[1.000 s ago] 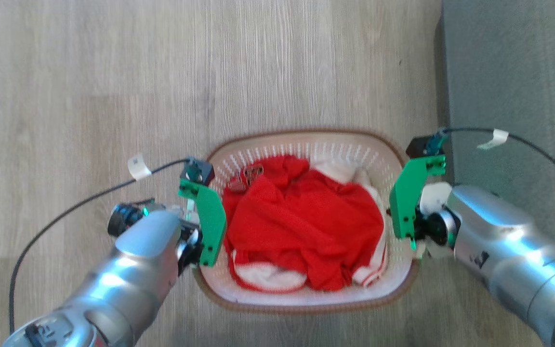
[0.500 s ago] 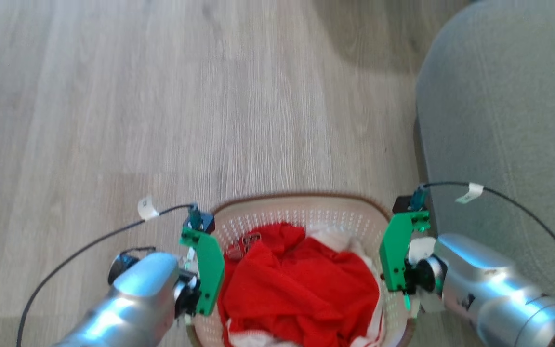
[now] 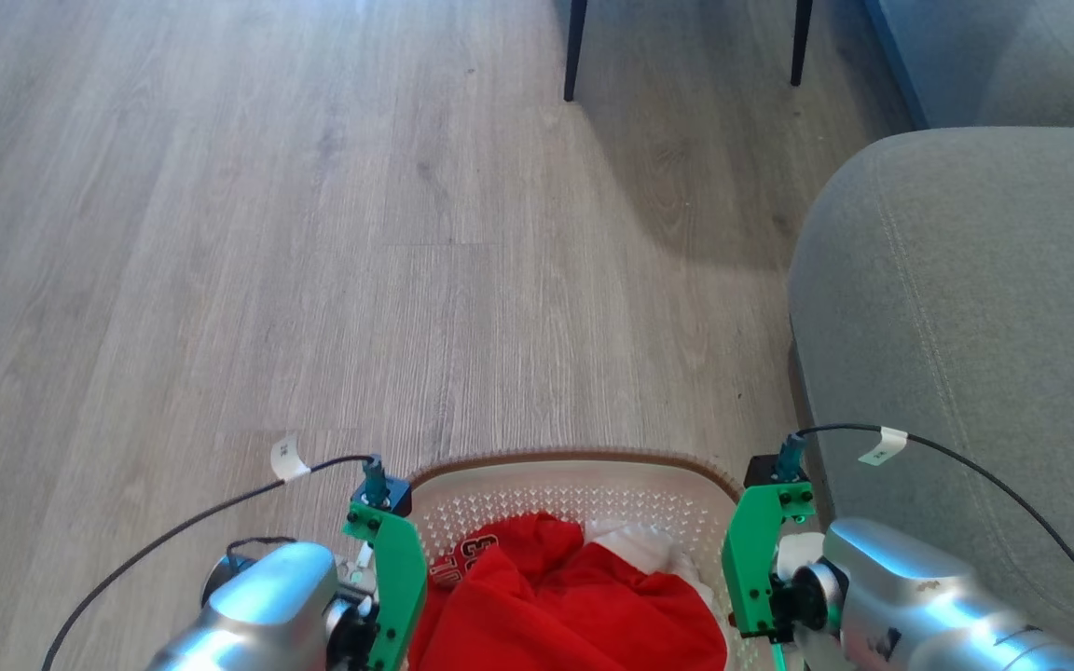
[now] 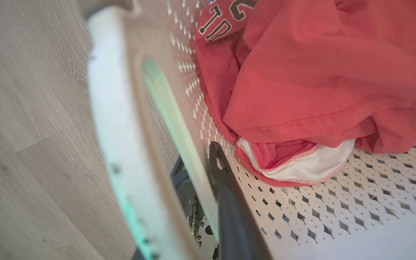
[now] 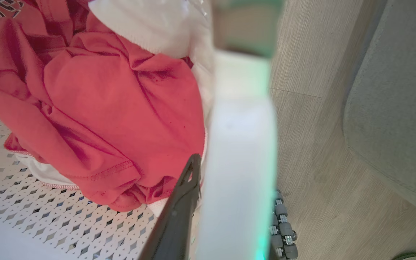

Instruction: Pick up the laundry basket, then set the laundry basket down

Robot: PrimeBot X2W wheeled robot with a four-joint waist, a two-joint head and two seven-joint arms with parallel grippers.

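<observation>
Laundry basket (image 3: 574, 473) at bottom centre of head view, just left of grey sofa (image 3: 966, 326). Left pincer (image 4: 197, 166) clamped on left handle (image 4: 121, 126), 1 finger inside wall. Right pincer (image 5: 229, 173) clamped on right handle (image 5: 240, 144), same way. Red clothes (image 3: 574, 615) inside, wood floor (image 3: 313, 233) around.

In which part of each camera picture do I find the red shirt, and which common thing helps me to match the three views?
Head view: bottom centre, the red shirt lies inside the laundry basket.
Left wrist view: upper right, resting on the basket's holed floor.
Right wrist view: left half, left of the basket's blurred white rim.
Shared landmark: the laundry basket's white surface with small holes, next to the shirt in all three views.
</observation>
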